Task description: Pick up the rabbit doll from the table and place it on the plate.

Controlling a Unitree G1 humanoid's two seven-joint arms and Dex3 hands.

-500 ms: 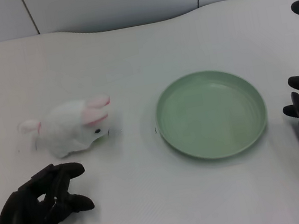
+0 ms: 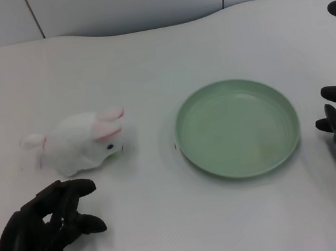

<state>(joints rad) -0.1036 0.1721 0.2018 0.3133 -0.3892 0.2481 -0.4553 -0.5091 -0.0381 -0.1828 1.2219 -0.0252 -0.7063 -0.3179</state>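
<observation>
At the lower left of the white bench point(image 2: 142, 52), the left hand point(image 2: 43, 232) rests low near the front edge with its black fingers point(image 2: 75, 188) spread apart and loosely bent, holding nothing, its fingertips pointing right, past the front of the rabbit doll point(image 2: 84, 147) but clear of it. The rabbit doll, white with pink ears, lies on its side on the bench surface just beyond the hand, its head and ears turned toward the plate point(image 2: 237, 127). To the right, the green plate sits flat on the bench, near the doll but not touching it.
</observation>
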